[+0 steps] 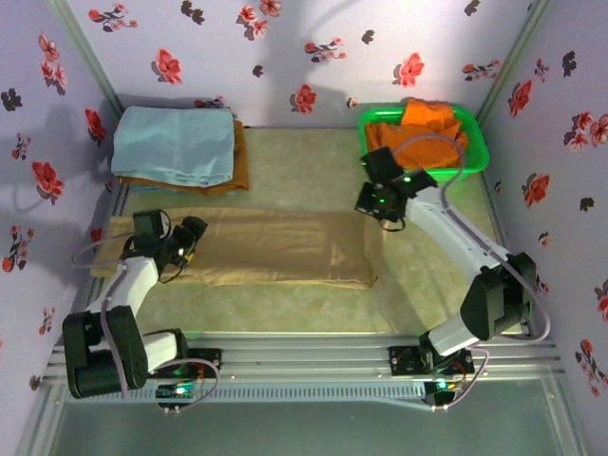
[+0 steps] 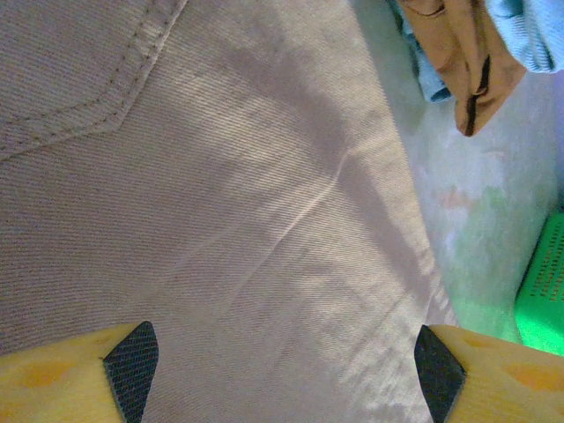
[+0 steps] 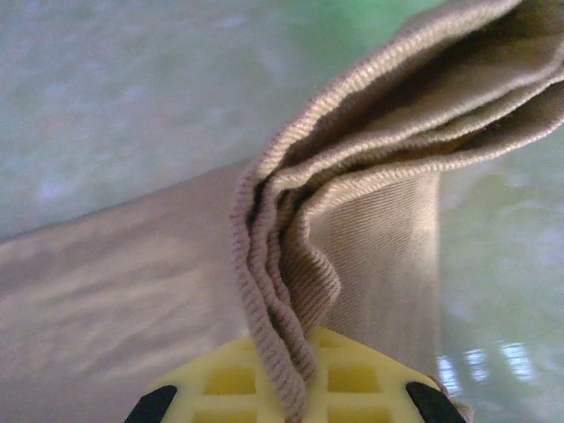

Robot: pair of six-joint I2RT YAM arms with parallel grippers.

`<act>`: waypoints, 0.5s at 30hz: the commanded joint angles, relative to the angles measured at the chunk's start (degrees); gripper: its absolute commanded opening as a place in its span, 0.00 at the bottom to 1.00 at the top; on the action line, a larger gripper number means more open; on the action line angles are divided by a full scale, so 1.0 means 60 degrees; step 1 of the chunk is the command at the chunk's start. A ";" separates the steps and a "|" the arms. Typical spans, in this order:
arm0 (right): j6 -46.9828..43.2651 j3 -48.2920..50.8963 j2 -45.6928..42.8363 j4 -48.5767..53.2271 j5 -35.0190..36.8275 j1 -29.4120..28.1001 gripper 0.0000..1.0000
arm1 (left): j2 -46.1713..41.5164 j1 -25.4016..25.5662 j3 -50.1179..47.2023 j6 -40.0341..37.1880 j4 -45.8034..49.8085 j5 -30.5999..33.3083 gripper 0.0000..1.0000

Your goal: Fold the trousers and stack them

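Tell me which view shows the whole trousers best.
The top view: the trousers lie there almost whole, a long folded strip. The left wrist view gives a patch with a pocket seam; the right wrist view gives a bunched edge pinched in the right gripper.

— How is the left arm (image 1: 131, 285) set?
— Folded low over its base at the near left, with the forearm reaching forward. The left gripper (image 1: 187, 236) points to the right.
— And its fingers (image 2: 132, 361)?
— Spread wide. In the left wrist view the dark tips stand far apart at the bottom corners.
— The right arm (image 1: 451, 233)?
— Elbow out to the right, with the long forearm stretched forward and left. The right gripper (image 1: 384, 207) is at its end, tipped down.
— Closed?
— Yes. In the right wrist view the yellow fingers (image 3: 229, 381) pinch the layered hem of the trousers (image 3: 370, 132).
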State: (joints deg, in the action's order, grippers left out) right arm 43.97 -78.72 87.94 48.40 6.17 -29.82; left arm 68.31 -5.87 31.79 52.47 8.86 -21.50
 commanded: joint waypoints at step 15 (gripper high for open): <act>0.1991 -0.4961 0.4973 0.0425 0.0502 -0.3773 0.00 | 0.0349 -0.0004 0.0107 0.0011 -0.0434 -0.0594 0.81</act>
State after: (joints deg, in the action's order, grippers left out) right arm 53.34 -104.84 115.68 49.25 8.19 -51.07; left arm 70.24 -5.89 31.79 52.51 7.07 -23.62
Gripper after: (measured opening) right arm 0.074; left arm 0.812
